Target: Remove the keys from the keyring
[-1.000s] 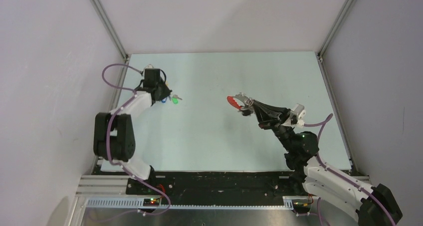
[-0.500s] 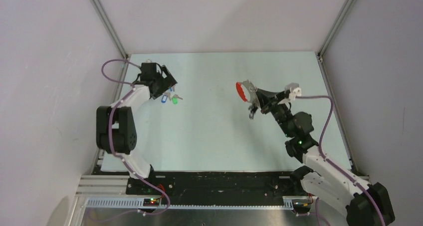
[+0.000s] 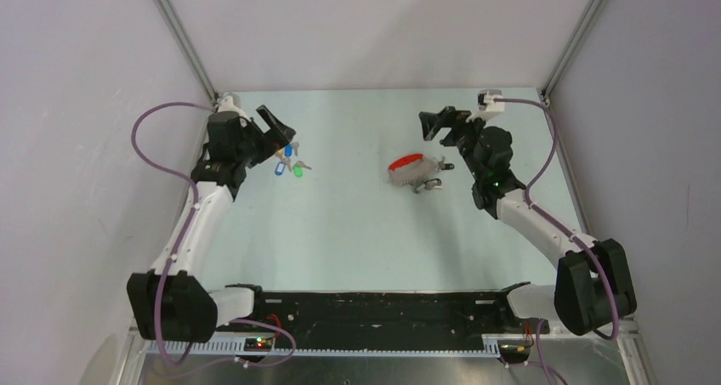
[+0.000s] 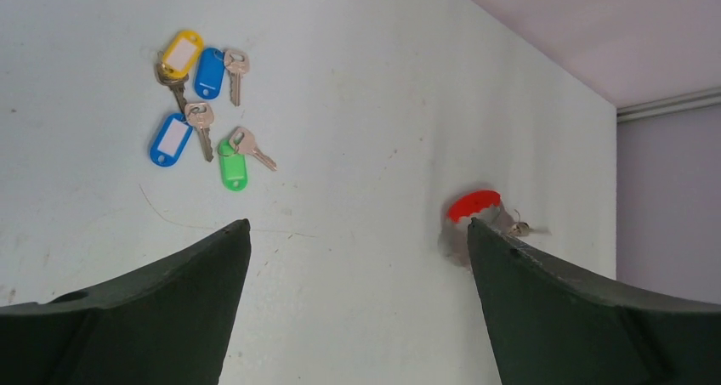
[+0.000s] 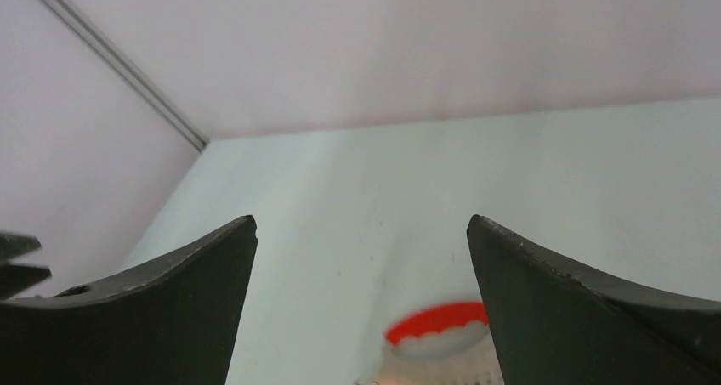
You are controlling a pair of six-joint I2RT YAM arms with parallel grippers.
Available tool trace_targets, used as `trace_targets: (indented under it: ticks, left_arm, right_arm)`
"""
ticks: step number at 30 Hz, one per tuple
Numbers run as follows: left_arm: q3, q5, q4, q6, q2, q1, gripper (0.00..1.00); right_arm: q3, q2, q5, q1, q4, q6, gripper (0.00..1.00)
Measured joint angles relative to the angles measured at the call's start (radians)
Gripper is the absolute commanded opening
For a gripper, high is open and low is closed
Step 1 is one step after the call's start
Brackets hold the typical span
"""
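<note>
**Keyring down on the counter, keys not all off it yet**

From my station I see the keyring (image 3: 406,162), the one with the red strap (image 5: 438,321), lying on the counter (image 3: 357,232). I'll place everything else from it.

The keys (image 3: 422,178) still with it sit at its right and near-right side, away from the strap. At this distance I can't make out whether each one is threaded on the ring. Four keys already lie apart from it, though, so I judge the removal unfinished, and well under way.

The right pincer (image 5: 361,223) hangs above and just beyond the keyring, a little to its right. Its jaws are spread wide with nothing between them, and its own camera catches only the strap at the bottom edge.

The left pincer (image 4: 357,225) is well to the left of the keyring, also gaping and empty. Below it, also well left of the keyring, a separate set of tagged keys (image 4: 209,72) lies fanned out (yellow, two blue, one green). I read those as already taken off the keyring.

As I see it, much of the job is already done. One pincer has to take hold of the keyring and steady it. The other then has to work each remaining key round and off.
</note>
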Motion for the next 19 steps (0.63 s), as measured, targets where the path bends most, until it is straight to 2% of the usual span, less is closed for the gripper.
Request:
trace_targets:
  ticks: [9,15,19]
  left_arm:
    - [-0.048,-0.027,-0.019,0.024,-0.179,-0.034,1.00]
    - [-0.071,0.010,-0.018,0.065,-0.275,-0.053,1.00]
    - [-0.087,0.035,-0.008,0.079,-0.327,-0.053,1.00]
  right_arm:
    - [0.227,-0.072,0.094,-0.002,-0.128,-0.063,0.99]
    - [0.223,-0.282,0.152,-0.003,-0.253,-0.150,0.99]
    - [0.144,-0.439,0.186,-0.003,-0.266,-0.188,0.99]
